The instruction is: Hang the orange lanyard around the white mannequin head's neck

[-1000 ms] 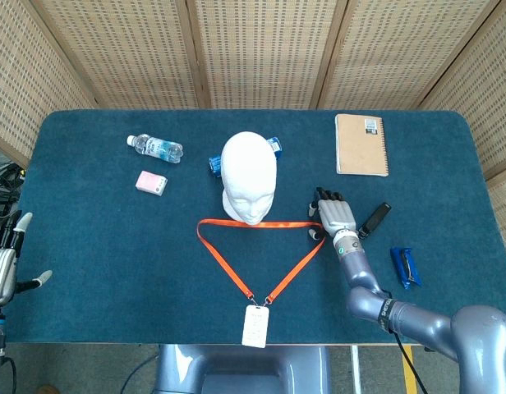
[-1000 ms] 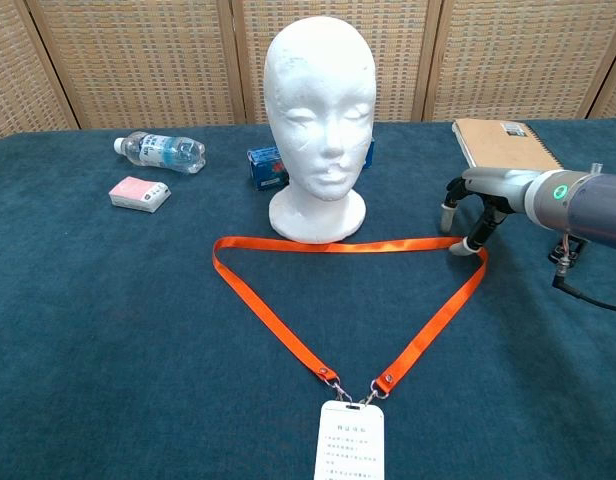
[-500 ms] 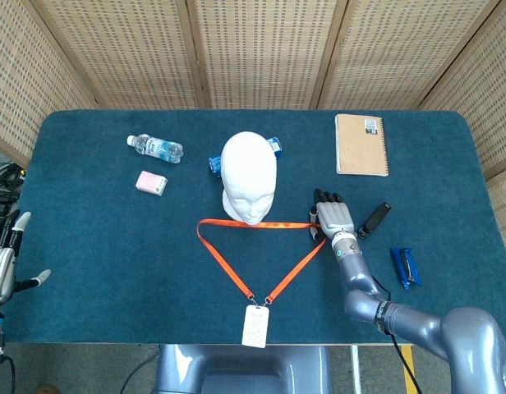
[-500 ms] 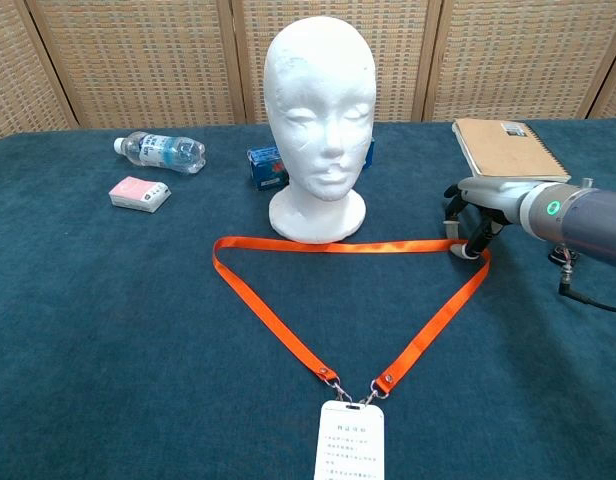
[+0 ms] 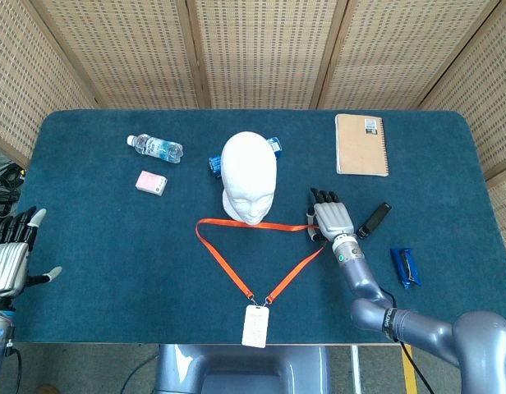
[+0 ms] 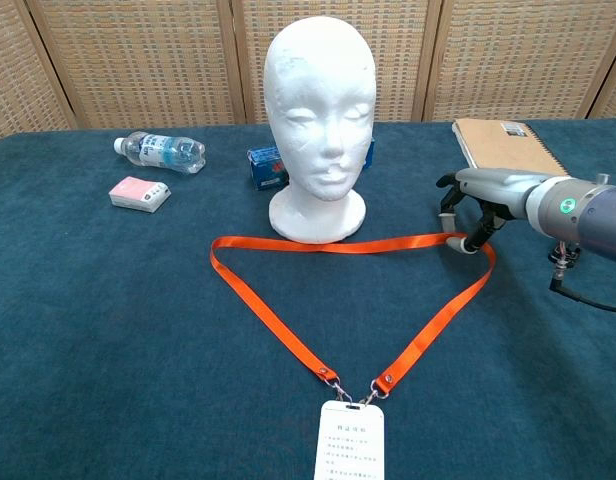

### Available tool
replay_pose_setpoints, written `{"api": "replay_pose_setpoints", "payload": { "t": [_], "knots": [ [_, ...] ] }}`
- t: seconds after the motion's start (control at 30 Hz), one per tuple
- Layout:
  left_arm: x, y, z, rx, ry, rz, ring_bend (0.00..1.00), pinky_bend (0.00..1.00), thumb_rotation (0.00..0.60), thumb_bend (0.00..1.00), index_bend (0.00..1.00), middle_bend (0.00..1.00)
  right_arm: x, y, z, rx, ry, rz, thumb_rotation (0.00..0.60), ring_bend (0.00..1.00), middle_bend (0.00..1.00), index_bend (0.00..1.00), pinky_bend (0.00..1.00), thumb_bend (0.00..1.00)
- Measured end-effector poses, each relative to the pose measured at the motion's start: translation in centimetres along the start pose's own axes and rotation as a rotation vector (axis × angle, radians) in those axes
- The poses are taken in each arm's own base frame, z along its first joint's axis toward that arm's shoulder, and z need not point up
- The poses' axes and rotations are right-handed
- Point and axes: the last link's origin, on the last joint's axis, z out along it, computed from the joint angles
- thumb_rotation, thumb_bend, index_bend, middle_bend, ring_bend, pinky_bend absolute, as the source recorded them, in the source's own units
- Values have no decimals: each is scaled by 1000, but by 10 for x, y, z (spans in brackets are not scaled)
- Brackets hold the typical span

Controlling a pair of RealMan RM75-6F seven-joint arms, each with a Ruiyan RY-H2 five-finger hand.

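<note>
The white mannequin head (image 5: 249,176) (image 6: 323,100) stands upright mid-table. In front of it the orange lanyard (image 5: 253,224) (image 6: 328,244) lies as a flat triangle. Its white badge (image 5: 255,326) (image 6: 350,445) hangs over the near table edge. My right hand (image 5: 331,217) (image 6: 480,205) sits palm down on the strap's right corner. Its thumb reaches down to the strap, which bends around it and looks slightly raised there; the fingers point toward the back of the table. My left hand (image 5: 13,258) hovers off the table's left edge, fingers spread, holding nothing. The chest view does not show it.
A water bottle (image 5: 156,148) and a pink box (image 5: 151,182) lie at the back left. A blue box (image 5: 214,164) sits just behind the head. To the right are a brown notebook (image 5: 361,144), a black device (image 5: 374,219) and a blue packet (image 5: 406,266).
My right hand closed a little at the strap's right corner and shifted slightly away from me, tugging that corner a little to the right. The left hand shifted slightly at the table's left edge.
</note>
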Motion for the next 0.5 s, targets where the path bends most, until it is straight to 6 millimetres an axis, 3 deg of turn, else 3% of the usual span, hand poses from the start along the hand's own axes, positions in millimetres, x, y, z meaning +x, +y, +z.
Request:
{"api": "replay_pose_setpoints", "payload": {
  "t": [0.1,0.23,0.33,0.5],
  "knots": [
    [1,12,16,-65,-37,-57,0,0,600,20,40,0,4,0,-5,10,11,23,600,0,0,674,0,639],
    [3,39,46,-183,-73,-65,0,0,600,178,185,0,8,2,-9,14,20,15,600,0,0,674,0,639],
    [3,65,70,-271,-101,-51,0,0,600,268,289,0,9,5,-10,12,22,-3,600,0,0,674,0,639],
    [-7,113,108,-369,-152,-24,0,0,600,343,355,0,11,6,-12,18,20,2,600,0,0,674,0,639]
  ]
}}
